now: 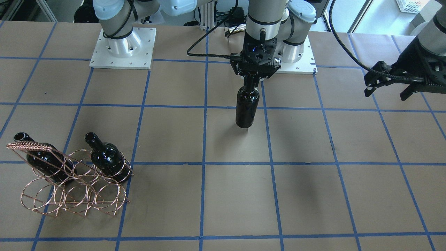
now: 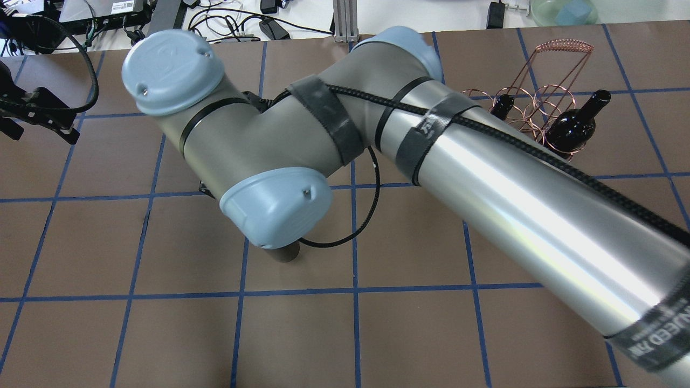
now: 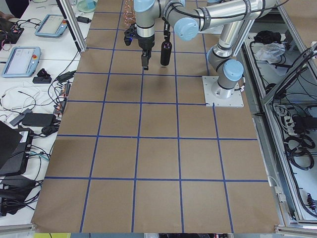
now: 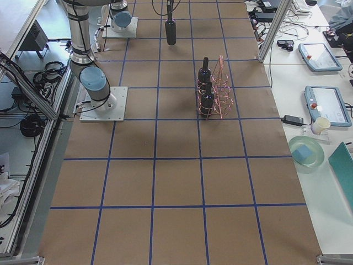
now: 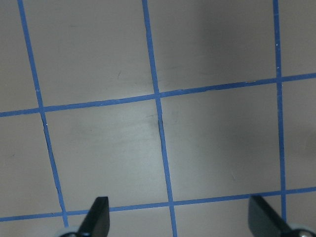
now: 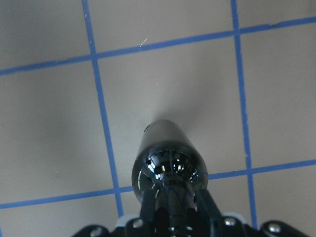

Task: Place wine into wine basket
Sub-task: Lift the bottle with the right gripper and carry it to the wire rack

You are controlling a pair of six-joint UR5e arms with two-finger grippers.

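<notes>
The right fingers (image 6: 206, 207) are clamping the neck of the wine (image 1: 247, 106), which is hanging upright, well apart from the wine basket (image 1: 31, 145). Its base is clearing the desk (image 1: 313, 195). The left fingers (image 5: 98, 212) are standing wide apart, empty. I am flagging two risks: the glossy neck slipping, and the wine knocking the two racked bottles (image 1: 106, 157) while tilting in.

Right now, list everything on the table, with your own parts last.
held wine bottle: 1, near-black, upright near the table's centre, gripped by the neck
racked bottles: 2, near-black, in the basket's hoops, necks sticking out
wine basket: 1, copper wire, toward the robot's right end of the table
table: 1, brown with a blue tape grid
right claw: 1, black, shut on the held bottle's neck
left claw: 1, black, open, empty, over the left end
</notes>
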